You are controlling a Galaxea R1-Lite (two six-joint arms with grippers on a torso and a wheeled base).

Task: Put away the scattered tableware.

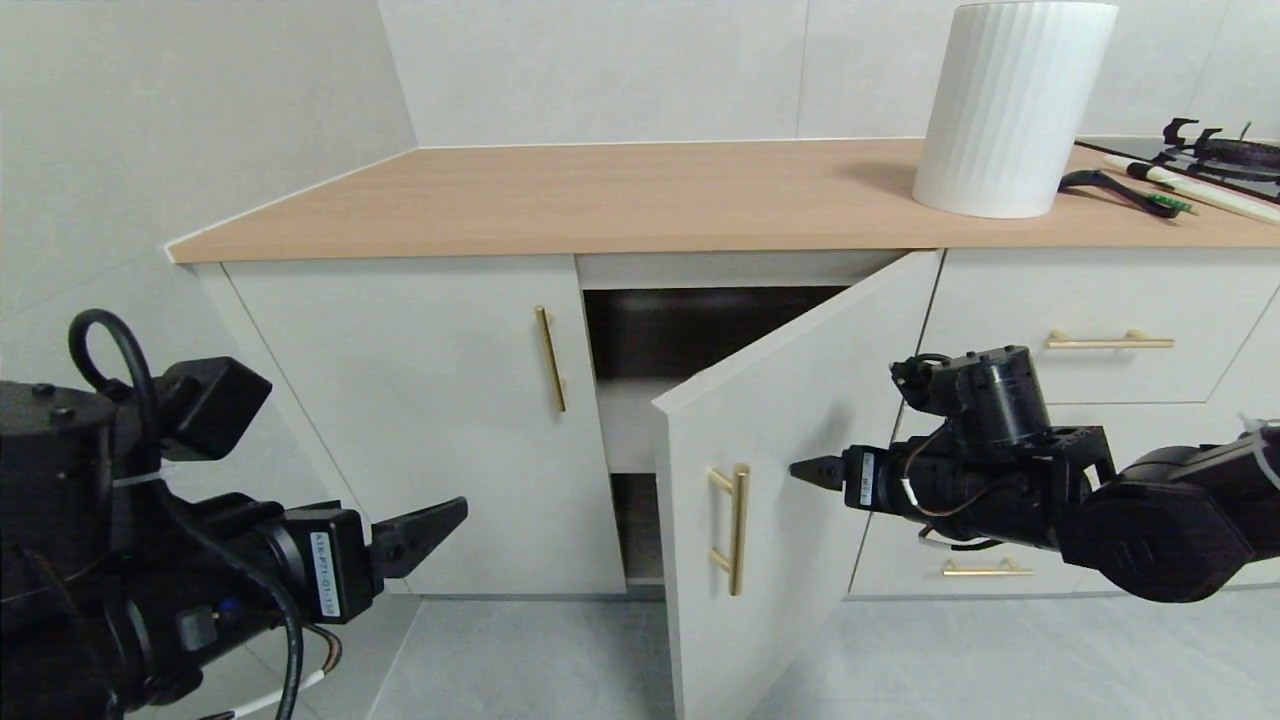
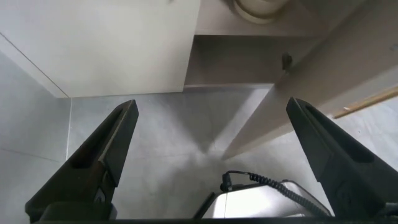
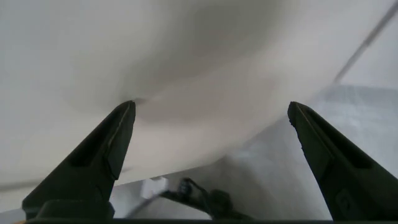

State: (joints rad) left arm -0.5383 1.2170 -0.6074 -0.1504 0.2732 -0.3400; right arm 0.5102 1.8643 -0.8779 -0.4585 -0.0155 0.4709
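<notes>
The left gripper (image 1: 445,515) hangs low and close in, down at the left, in front of the shut door (image 1: 420,420). Its wrist view shows the fingers (image 2: 112,140) spread wide with nothing between them, over the floor (image 2: 174,143) before the cupboard. The right gripper (image 1: 800,470) sits level on the other side, tip pointing at the face of the open door (image 1: 790,400), just beside its brass handle (image 1: 735,530). I cannot tell if it touches the panel. Its fingers (image 3: 109,143) are also wide apart and empty, with the pale panel close ahead.

The open door swings outward, showing a dark inside with a pale shelf (image 1: 625,420). Right of it are drawers (image 1: 1100,300).

Up on the counter (image 1: 600,200) stands a white ribbed tub (image 1: 1010,110). The utensils (image 1: 1115,188) lie just right of it, a black curved one and pale sticks (image 1: 1200,192), next to the hob (image 1: 1225,150), well apart from both grippers.
</notes>
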